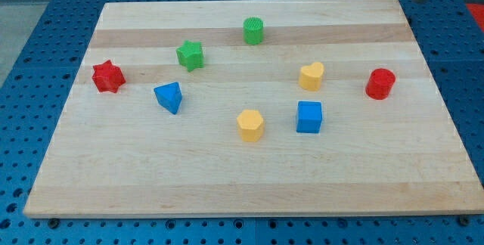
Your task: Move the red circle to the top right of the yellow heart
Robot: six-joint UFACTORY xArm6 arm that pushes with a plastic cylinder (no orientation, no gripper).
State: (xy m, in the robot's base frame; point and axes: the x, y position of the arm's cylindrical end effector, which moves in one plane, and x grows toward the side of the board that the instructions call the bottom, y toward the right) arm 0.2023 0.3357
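Observation:
The red circle (380, 83) stands on the wooden board near its right edge. The yellow heart (311, 75) lies to the left of it, at about the same height in the view, with a clear gap between them. My tip (418, 0) shows as the lower end of a dark rod at the view's top right, just beyond the board's top right corner. It is above and to the right of the red circle and touches no block.
A blue cube (308, 116) sits just below the yellow heart, and a yellow hexagon (250, 125) to the cube's left. A green circle (253, 30), green star (190, 54), blue triangle (169, 97) and red star (108, 76) lie further left. The board (227, 192) rests on a blue pegboard.

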